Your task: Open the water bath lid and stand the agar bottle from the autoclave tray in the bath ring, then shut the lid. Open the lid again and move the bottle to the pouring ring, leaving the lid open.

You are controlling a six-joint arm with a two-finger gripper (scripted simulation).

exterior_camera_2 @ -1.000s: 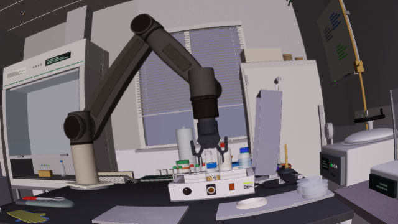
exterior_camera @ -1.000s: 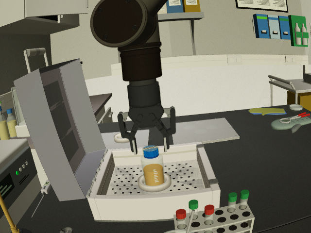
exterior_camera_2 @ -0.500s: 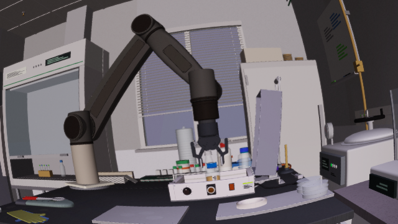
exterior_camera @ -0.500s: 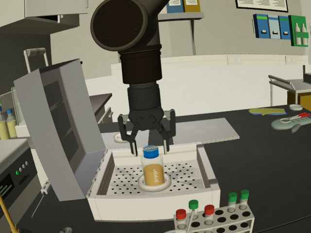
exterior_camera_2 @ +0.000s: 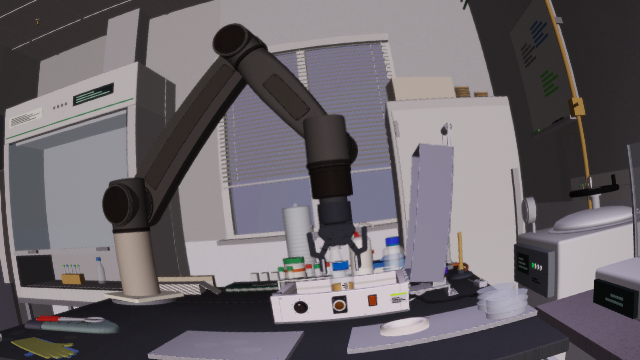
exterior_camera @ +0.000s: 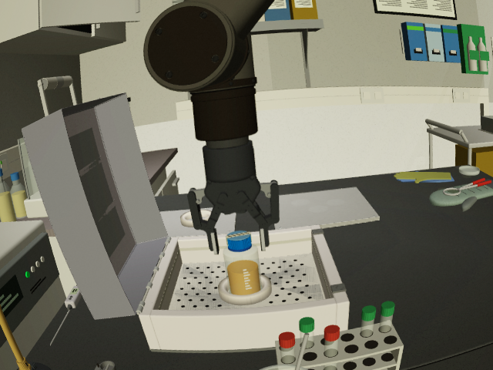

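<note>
The agar bottle (exterior_camera: 241, 265), clear with amber agar and a blue cap, stands upright in the white bath ring (exterior_camera: 244, 290) on the perforated floor of the water bath (exterior_camera: 243, 287). The bath lid (exterior_camera: 93, 203) stands open, tilted back on the left. My gripper (exterior_camera: 238, 246) is open and holds nothing, its fingers on either side of the bottle's blue cap (exterior_camera_2: 339, 268). The white pouring ring (exterior_camera_2: 404, 326) lies on a grey mat beyond the bath, partly hidden behind the gripper in the side camera.
Behind the bath lies the flat grey autoclave tray (exterior_camera: 326, 207) on the dark bench. A test tube rack (exterior_camera: 338, 344) with red and green caps stands just in front of the bath. A glove and tools lie at the far right (exterior_camera: 458, 191).
</note>
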